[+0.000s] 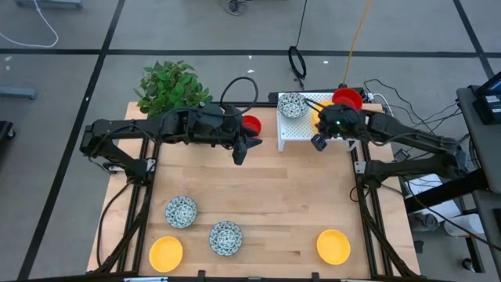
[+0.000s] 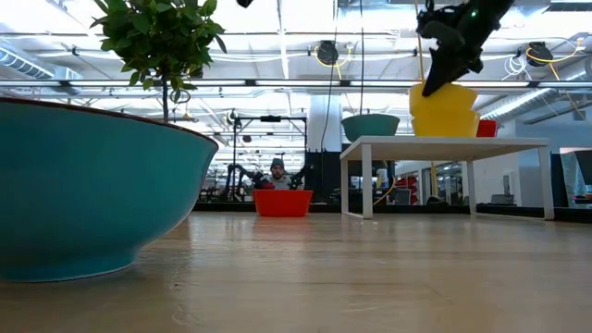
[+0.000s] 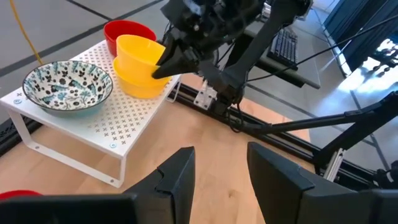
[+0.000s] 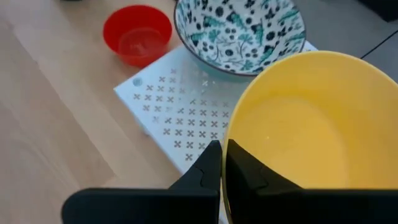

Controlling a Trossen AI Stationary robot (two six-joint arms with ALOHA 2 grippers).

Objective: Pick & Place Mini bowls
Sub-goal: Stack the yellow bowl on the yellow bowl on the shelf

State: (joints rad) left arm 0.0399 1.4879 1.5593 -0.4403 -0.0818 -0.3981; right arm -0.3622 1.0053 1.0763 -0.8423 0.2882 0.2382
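Right hand (image 3: pixel 166 64) pinching the rim of the top yellow bowl (image 3: pixel 140 51) on the white rack (image 3: pixel 93 127). Best lifted straight up, clear of the stack beneath. Left hand (image 3: pixel 217 177) wide, idle, facing the rack.

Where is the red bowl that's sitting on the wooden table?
In the high view the red bowl sits at the table's far edge, just left of the white rack and beside the left gripper.
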